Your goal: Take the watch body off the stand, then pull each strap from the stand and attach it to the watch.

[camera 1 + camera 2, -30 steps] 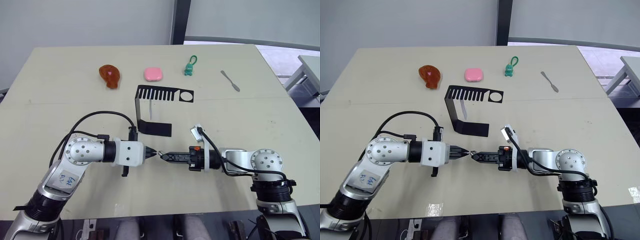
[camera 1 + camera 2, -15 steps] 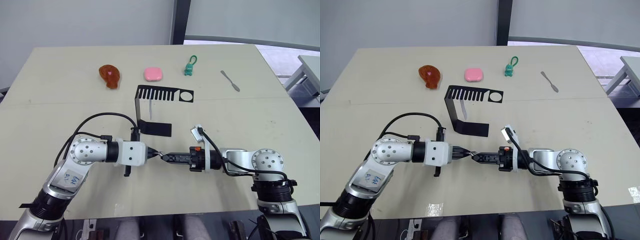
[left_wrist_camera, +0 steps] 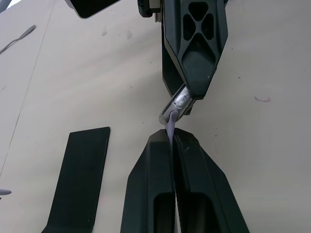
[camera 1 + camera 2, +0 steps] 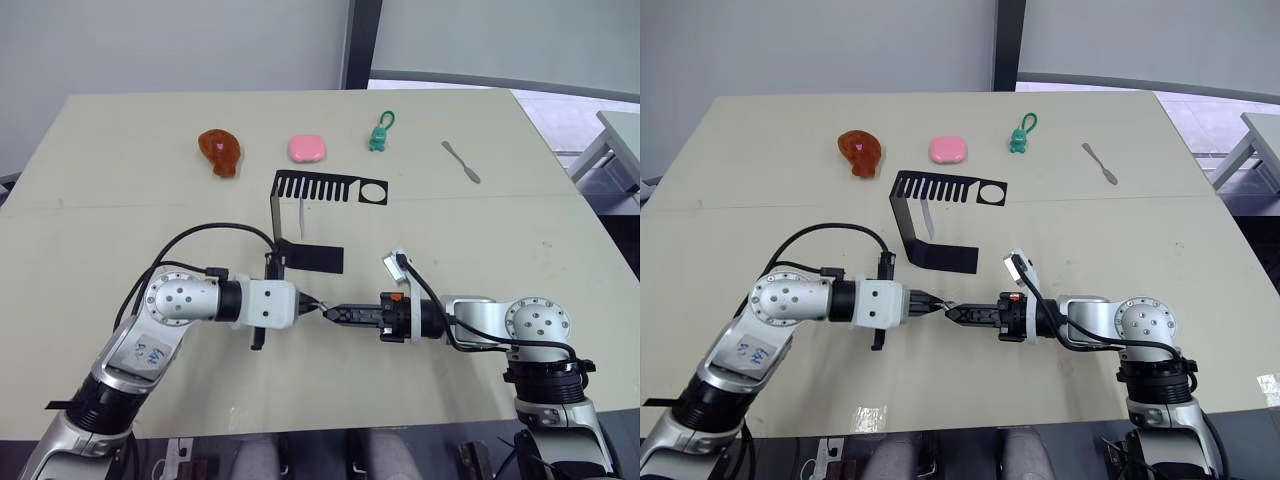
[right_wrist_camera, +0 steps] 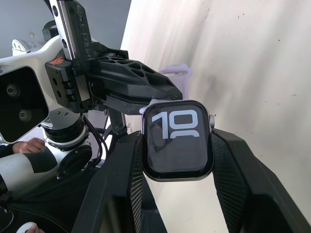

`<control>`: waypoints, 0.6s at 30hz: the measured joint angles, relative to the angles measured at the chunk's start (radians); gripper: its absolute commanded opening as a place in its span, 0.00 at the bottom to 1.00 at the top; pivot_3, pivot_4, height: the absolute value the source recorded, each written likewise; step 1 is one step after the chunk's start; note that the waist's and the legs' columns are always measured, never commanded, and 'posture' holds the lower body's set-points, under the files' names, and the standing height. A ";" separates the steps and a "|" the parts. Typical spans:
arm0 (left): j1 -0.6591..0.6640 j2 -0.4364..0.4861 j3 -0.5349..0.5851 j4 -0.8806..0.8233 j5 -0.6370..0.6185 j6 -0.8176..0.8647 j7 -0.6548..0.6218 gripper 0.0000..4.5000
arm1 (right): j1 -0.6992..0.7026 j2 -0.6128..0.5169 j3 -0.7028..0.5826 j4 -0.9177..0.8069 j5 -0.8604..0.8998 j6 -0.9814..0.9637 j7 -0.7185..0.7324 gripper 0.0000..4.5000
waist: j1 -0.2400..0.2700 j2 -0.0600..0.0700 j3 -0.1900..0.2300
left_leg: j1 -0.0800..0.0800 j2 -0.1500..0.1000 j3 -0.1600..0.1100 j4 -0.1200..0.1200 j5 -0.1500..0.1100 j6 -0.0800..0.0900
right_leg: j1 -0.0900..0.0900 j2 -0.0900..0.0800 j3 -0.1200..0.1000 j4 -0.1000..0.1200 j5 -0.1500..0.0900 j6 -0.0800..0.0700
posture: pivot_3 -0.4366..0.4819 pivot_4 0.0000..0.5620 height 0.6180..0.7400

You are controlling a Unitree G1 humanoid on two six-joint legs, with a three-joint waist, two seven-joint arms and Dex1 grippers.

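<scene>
My right gripper (image 4: 331, 314) is shut on the watch body (image 5: 178, 138), a black rounded-square case whose dark screen shows light digits, one finger (image 5: 236, 180) on each side. Facing it tip to tip, my left gripper (image 4: 312, 306) is shut on a pale lavender strap (image 3: 171, 130), whose end touches the case's edge (image 3: 178, 104). They meet just above the table, in front of the black stand (image 4: 309, 256). A second pale strap (image 4: 300, 217) hangs from the stand's comb-like top.
Along the far side of the table (image 4: 120, 220) lie a brown drumstick-shaped toy (image 4: 219, 151), a pink block (image 4: 306, 148), a green keyring figure (image 4: 380, 133) and a grey spatula (image 4: 461, 161). The stand's flat base (image 3: 80, 179) lies close beside my left fingers.
My left arm has moved slightly right, bringing the strap's end against the watch body. The right gripper has barely moved.
</scene>
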 measured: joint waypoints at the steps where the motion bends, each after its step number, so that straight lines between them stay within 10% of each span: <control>1: 0.000 -0.003 0.000 0.000 0.001 0.003 0.000 0.00 | 0.000 0.000 -0.001 0.000 0.003 0.000 0.000 0.33 | 0.000 0.000 0.000 | 0.000 0.000 0.000 0.000 0.000 0.000 | 0.000 0.000 0.000 0.000 0.000 0.000 | 0.48 0.27 1.00; 18: 0.000 -0.025 0.000 0.010 0.014 0.010 0.004 0.00 | 0.000 -0.003 -0.001 0.000 0.012 0.000 0.000 0.33 | 0.000 0.000 0.000 | 0.000 0.000 0.000 0.000 0.000 0.000 | 0.000 0.000 0.000 0.000 0.000 0.000 | 0.48 0.27 1.00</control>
